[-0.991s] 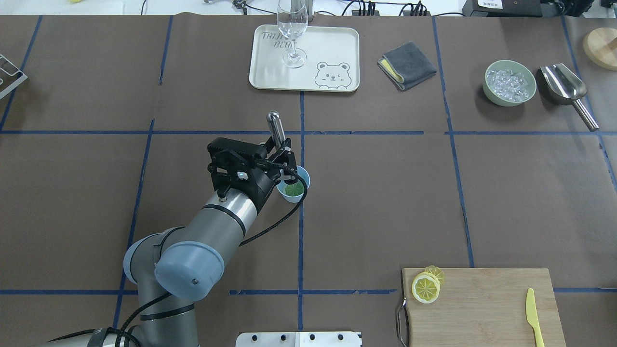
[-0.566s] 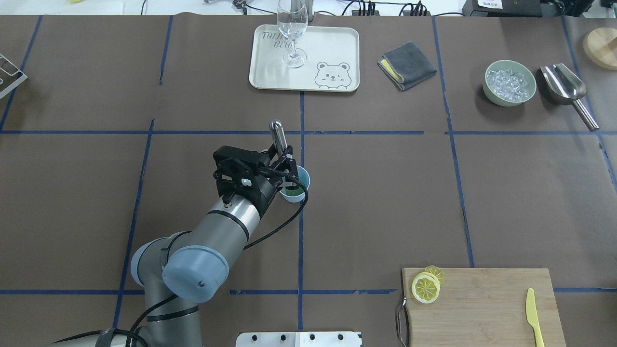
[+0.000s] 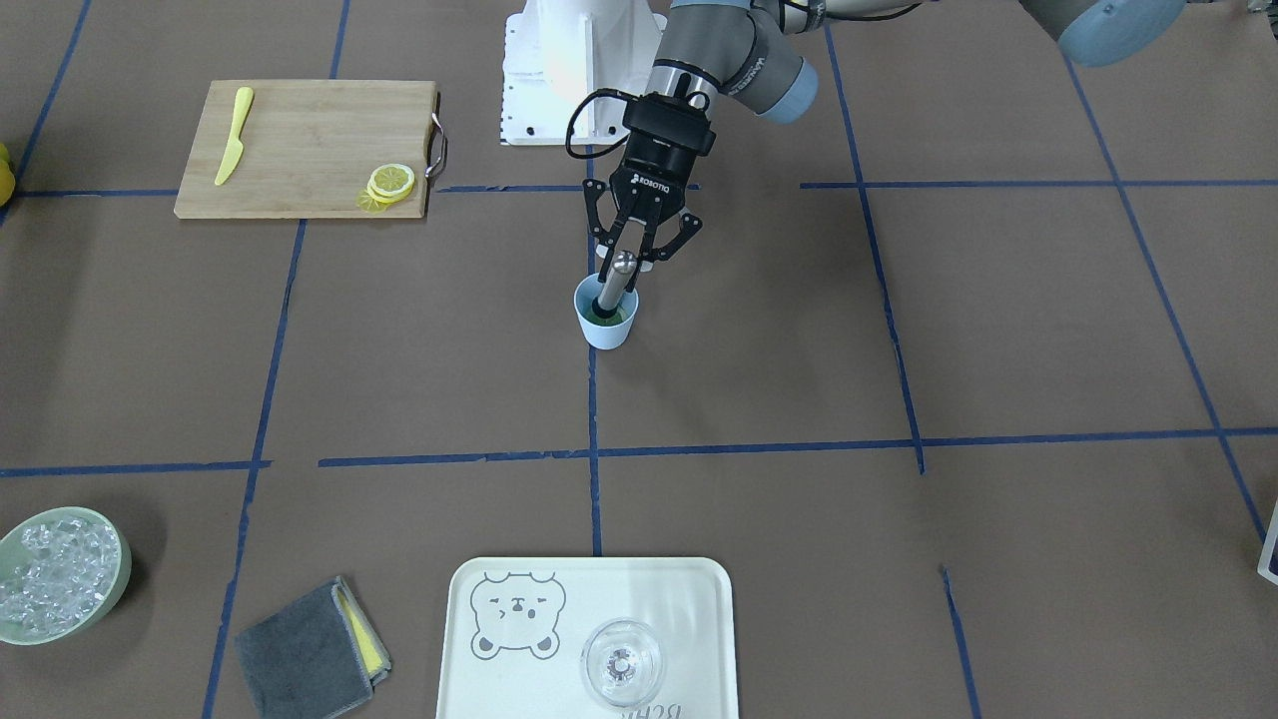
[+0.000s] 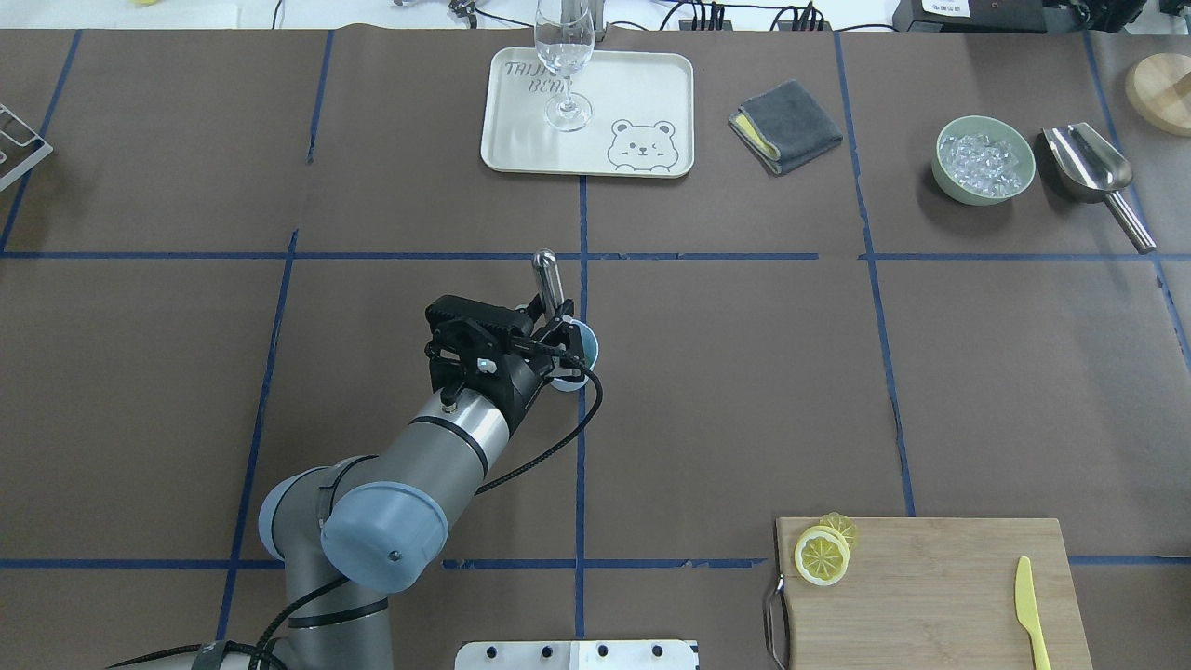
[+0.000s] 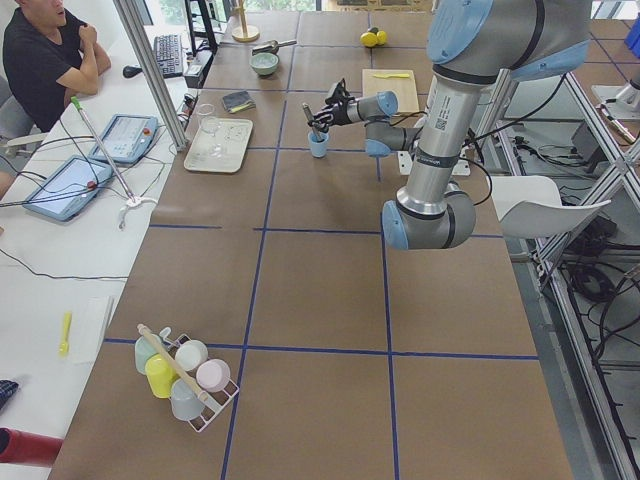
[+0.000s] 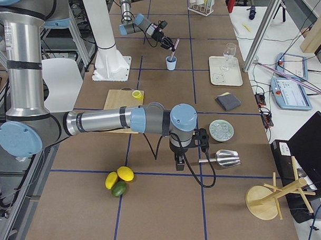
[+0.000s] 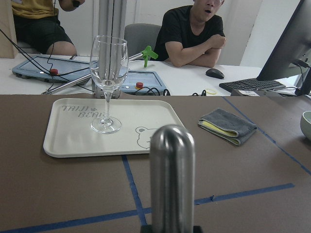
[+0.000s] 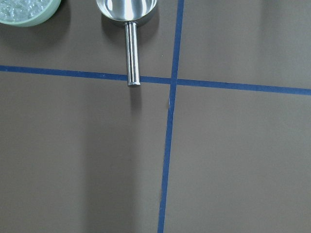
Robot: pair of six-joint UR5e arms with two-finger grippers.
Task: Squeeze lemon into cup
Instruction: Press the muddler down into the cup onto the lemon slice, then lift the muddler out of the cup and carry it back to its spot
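Note:
The light-blue cup point(image 4: 587, 341) stands at the table's middle, with green contents visible in the front-facing view point(image 3: 606, 325). My left gripper point(image 4: 555, 323) is shut on a steel muddler point(image 3: 611, 285) whose lower end is inside the cup; the wrist view shows its rounded top point(image 7: 172, 179). Lemon slices point(image 4: 822, 556) lie stacked on the cutting board's far-left corner, also seen from the front point(image 3: 391, 182). My right gripper point(image 6: 179, 161) hangs over the table near the scoop handle, far from the cup; it is open.
A tray point(image 4: 642, 84) with a wine glass point(image 4: 564, 56) stands beyond the cup. A folded cloth point(image 4: 784, 126), a green bowl of ice point(image 4: 984, 160) and a steel scoop point(image 4: 1093, 172) are at far right. A yellow knife point(image 4: 1030, 609) lies on the wooden board point(image 4: 930, 586).
My left gripper has lowered the muddler, which now stands more upright. The green contents are now hidden under the gripper in the overhead view.

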